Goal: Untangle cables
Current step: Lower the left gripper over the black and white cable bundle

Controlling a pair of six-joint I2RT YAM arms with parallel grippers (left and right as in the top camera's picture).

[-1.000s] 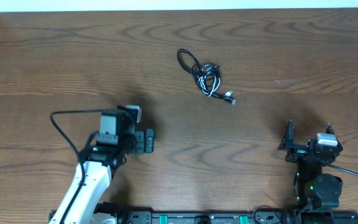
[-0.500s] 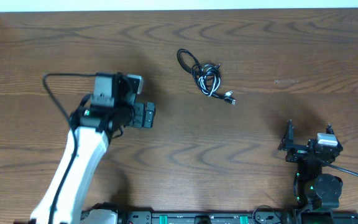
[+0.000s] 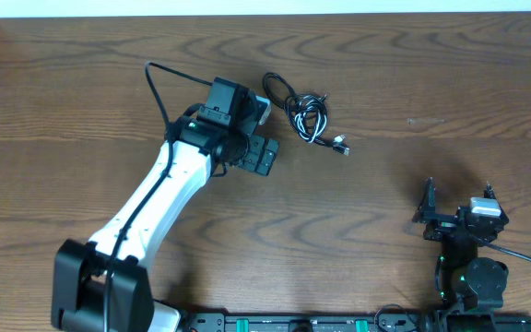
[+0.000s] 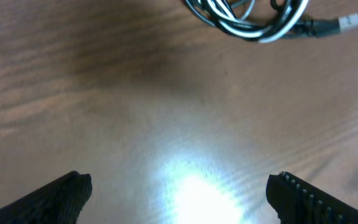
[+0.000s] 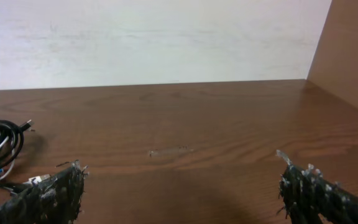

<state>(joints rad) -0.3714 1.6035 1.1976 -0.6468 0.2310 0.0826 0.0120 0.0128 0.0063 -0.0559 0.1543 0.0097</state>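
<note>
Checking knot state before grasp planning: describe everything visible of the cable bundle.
The cables lie in one small tangled bundle on the wooden table: thin glossy black cord looped with white, strands overlapping. A black loop sticks out left; a small plug end trails lower right. Only the table touches them; the open left gripper is short of them.

A dark brown wood-grain tabletop fills nearly the whole overhead frame, with a white wall as a thin strip along the top edge. A small pale scuff marks the wood at upper right. In the right wrist view a plain brown side panel stands at the far right.
</note>
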